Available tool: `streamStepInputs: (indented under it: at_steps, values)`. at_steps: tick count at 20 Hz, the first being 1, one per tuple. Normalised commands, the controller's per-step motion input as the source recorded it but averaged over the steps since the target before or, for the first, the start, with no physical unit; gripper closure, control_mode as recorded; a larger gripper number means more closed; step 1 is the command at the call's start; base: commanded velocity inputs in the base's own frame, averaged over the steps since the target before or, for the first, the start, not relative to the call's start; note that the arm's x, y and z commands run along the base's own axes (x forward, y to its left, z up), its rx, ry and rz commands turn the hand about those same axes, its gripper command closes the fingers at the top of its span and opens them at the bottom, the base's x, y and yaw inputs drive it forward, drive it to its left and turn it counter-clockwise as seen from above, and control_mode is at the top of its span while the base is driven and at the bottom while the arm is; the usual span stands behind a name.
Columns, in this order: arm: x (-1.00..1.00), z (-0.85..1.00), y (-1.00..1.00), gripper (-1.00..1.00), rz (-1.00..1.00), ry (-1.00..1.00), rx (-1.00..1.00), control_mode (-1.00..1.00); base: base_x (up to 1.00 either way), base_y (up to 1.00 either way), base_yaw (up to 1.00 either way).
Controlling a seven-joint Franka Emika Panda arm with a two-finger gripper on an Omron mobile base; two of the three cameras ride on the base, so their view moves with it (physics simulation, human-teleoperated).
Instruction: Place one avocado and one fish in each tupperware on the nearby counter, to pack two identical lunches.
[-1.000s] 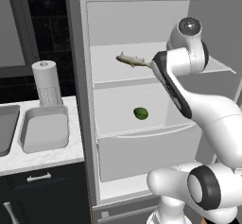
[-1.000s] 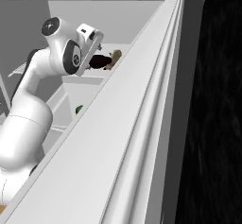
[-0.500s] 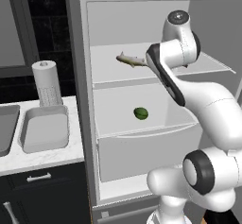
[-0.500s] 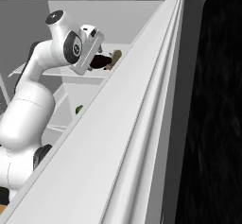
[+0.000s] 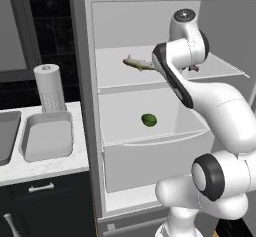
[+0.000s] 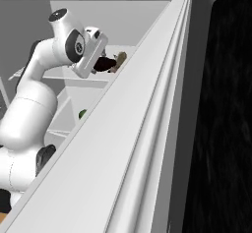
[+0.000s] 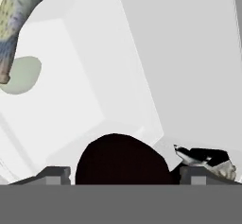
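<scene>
Fingers (image 7: 56, 173) stand apart on either side of the dark avocado (image 7: 120, 159) on the fridge's upper shelf (image 5: 115, 73), not visibly clamping it, with the grey tupperware (image 5: 46, 136) on the counter left of that shelf, so grasping looks under way and next calls for closing.

Glossy white arm (image 5: 215, 106) all over, chunky rounded shells with smooth curves. Dark charcoal rings at the joints, plus a black band along the forearm. Round grey cap with a dark centre on the top joint. Flat white boxy hand (image 6: 91, 52). Small dark grey finger tips (image 7: 54, 175), squared off.
</scene>
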Motion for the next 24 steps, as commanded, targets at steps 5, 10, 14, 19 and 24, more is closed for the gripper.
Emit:
streamStepInputs:
  at_steps: [5, 10, 14, 19, 24]
  values:
    - [0.0, -0.26, 0.0, 1.0, 0.02, 0.03, 0.0, -1.0, 0.0, 0.0, 0.0]
    - [-0.03, -0.2, 0.02, 1.0, 0.0, -0.02, 0.0, -1.0, 0.0, 0.0, 0.0]
    - [-0.35, -0.21, 0.19, 1.0, 0.04, -0.22, 0.0, -1.0, 0.0, 0.0, 0.0]
    - [-0.55, -0.08, 0.12, 1.0, 0.04, -0.29, 0.0, -1.0, 0.0, 0.0, 0.0]
    - [-0.93, 0.1, 0.03, 1.0, 0.0, -0.13, 0.07, -1.0, 0.0, 0.0, 0.0]
